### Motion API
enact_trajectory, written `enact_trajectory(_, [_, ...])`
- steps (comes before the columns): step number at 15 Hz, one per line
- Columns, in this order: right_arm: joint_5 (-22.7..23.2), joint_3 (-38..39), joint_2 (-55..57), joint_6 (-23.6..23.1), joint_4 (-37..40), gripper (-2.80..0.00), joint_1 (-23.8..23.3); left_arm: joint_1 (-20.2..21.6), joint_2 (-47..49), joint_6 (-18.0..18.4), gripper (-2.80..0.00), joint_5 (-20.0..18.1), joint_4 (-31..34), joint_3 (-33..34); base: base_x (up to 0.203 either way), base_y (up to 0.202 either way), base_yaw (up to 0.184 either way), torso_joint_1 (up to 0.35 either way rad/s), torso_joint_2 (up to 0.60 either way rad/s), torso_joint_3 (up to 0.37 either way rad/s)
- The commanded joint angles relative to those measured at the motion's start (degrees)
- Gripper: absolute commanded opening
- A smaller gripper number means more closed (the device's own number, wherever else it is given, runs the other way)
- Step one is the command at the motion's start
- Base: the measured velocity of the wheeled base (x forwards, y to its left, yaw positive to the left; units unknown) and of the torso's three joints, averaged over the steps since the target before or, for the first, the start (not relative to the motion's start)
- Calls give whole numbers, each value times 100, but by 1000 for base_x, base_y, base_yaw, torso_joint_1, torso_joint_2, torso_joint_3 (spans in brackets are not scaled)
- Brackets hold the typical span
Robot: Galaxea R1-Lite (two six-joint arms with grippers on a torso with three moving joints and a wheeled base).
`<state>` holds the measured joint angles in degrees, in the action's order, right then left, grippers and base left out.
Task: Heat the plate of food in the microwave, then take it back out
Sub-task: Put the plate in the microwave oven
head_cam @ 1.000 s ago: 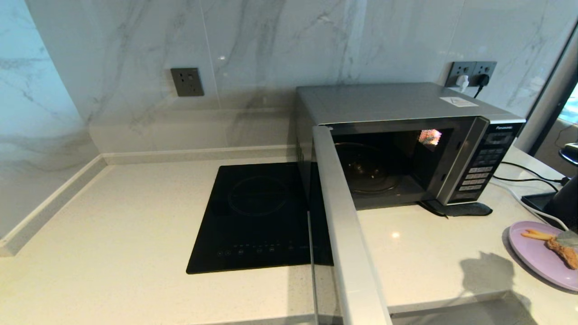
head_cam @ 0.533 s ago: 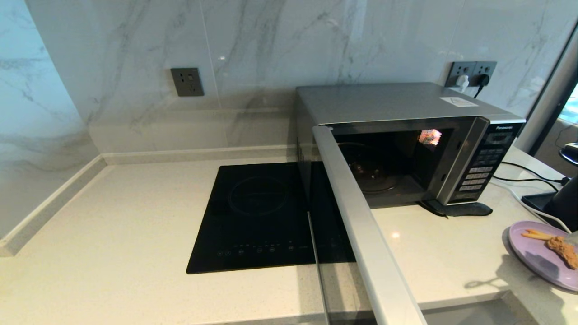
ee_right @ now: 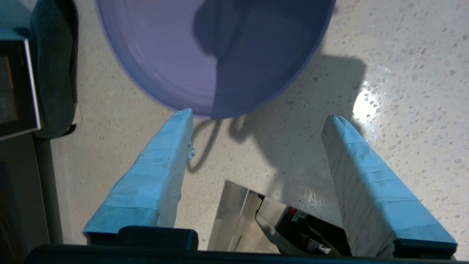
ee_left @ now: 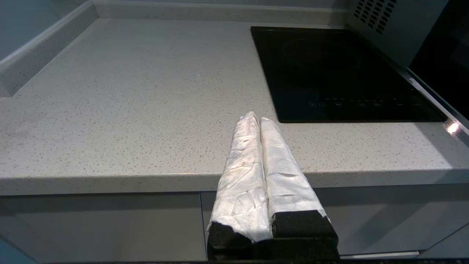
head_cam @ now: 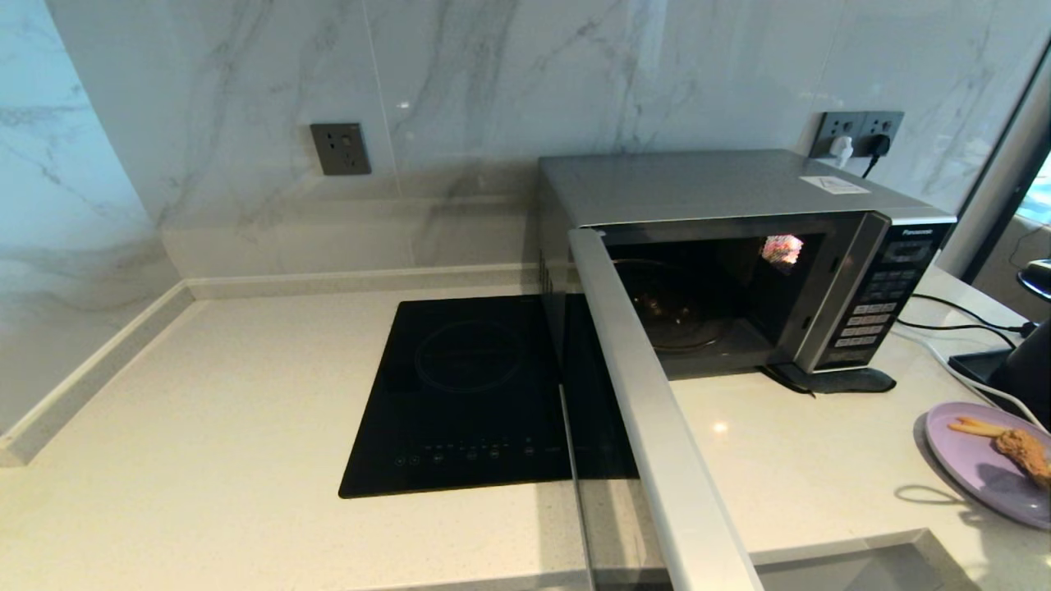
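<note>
The silver microwave (head_cam: 714,185) stands at the back right with its door (head_cam: 649,427) swung wide open toward me; the cavity holds only the glass turntable (head_cam: 686,320). The lilac plate of food (head_cam: 969,464), with the chicken piece (head_cam: 1022,450) and fries (head_cam: 973,427), rests on the counter at the far right. My right gripper (ee_right: 259,115) is open, low over the counter, its blue-wrapped fingertips just short of the plate (ee_right: 205,55) rim; the head view does not show it. My left gripper (ee_left: 255,118) is shut and empty, parked before the counter's front edge.
A flat black induction hob (head_cam: 468,394) lies left of the microwave. A black appliance (head_cam: 1026,369) with cables (head_cam: 961,328) stands behind the plate. Wall sockets (head_cam: 858,131) sit behind the microwave. The open door juts past the counter's front edge.
The right gripper's tip, seen over the plate a second ago, has drawn back out of the head view. The microwave door swung slightly to the right.
</note>
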<state>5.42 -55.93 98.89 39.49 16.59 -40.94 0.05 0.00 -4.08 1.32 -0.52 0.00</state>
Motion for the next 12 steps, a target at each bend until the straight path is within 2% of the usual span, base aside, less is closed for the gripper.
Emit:
enact_trajectory(1, [-7,-254,510,221,18,0,-172,4,9,-5,-280,7,-1,0,0,0,0,0,0,0])
enact_trajectory(3, [-138,-418,758,440,63,0,-188,4,9,-5,-280,0,-1,0,0,0,0,0,0,0])
enact_trajectory(6, [-209,-572,665,639,625,0,-152,4,9,-5,-280,0,-1,0,0,0,0,0,0,0])
enact_trajectory(10, [163,-1371,736,1219,1766,0,-142,4,9,-5,-280,0,-1,0,0,0,0,0,0,0])
enact_trajectory(12, [277,-1624,971,1388,2016,0,-142,4,9,-5,-280,0,-1,0,0,0,0,0,0,0])
